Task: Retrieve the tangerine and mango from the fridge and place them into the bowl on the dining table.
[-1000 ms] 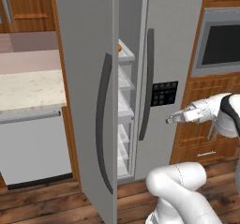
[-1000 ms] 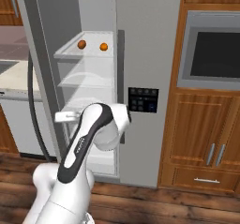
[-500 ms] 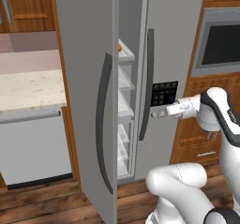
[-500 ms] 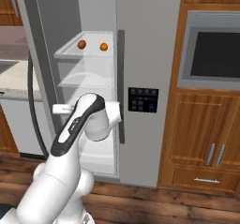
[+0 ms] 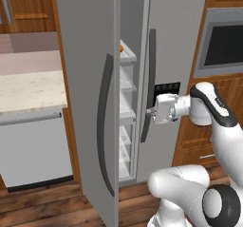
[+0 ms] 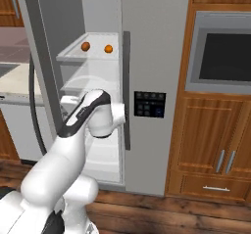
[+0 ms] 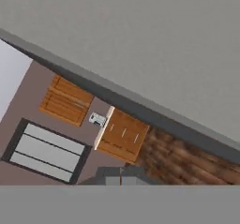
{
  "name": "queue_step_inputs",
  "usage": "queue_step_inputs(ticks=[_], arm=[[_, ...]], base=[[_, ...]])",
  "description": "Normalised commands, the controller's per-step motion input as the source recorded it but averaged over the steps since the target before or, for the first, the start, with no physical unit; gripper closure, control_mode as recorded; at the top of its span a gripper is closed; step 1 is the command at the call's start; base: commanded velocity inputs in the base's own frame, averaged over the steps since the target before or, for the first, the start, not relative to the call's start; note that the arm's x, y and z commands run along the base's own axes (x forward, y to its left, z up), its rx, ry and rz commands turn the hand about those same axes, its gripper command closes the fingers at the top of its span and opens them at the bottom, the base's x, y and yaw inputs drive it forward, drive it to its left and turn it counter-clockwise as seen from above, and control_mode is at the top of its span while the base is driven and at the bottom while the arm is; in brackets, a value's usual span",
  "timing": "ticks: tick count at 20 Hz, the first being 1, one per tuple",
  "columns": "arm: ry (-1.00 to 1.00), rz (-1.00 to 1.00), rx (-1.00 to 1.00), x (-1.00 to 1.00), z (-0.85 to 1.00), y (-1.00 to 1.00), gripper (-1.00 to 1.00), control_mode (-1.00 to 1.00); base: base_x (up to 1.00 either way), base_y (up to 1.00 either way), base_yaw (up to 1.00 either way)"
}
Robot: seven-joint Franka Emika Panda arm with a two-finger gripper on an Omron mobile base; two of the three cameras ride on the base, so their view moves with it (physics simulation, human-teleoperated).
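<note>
**Claw pressed together at the edge of the half-open fridge**

Fingertips are the hardest part to make out: in the left base view the claw (image 5: 150,111) is a small pale grey nub against the right door's long handle (image 5: 148,86), its tips together with nothing between them, and whether it touches the handle cannot be told. In the right base view the arm's own wrist hides the claw.

The fridge (image 6: 152,42) has two doors. The left one (image 5: 88,79) stands swung out, on the far side of the claw from the wall oven (image 5: 223,45); the right one is closed. Its left door cuts off most of the interior in the left base view, leaving a sliver of white shelves and a speck of orange above the claw.

Two small orange fruits (image 6: 85,46) (image 6: 108,49) sit side by side on the upper shelf (image 6: 86,57), above and behind the claw; which is the tangerine cannot be told.

Beside the claw on the closed door is a dark dispenser panel (image 6: 149,104). A stone counter (image 5: 28,88) over a white appliance (image 5: 33,147) lies beyond the open door.

The hand view shows a grey door surface (image 7: 140,40), tilted.
</note>
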Motion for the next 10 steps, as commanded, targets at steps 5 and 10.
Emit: queue_step_inputs(ticks=[5, 10], arm=[[0.38, -0.06, 0.0, 0.5, -0.31, 0.35, 1.0, -1.0], [0.3, -0.06, 0.0, 0.56, -0.32, 0.26, 1.0, -1.0]], base=[[0.0, 0.0, 0.0], [0.0, 0.0, 0.0]])
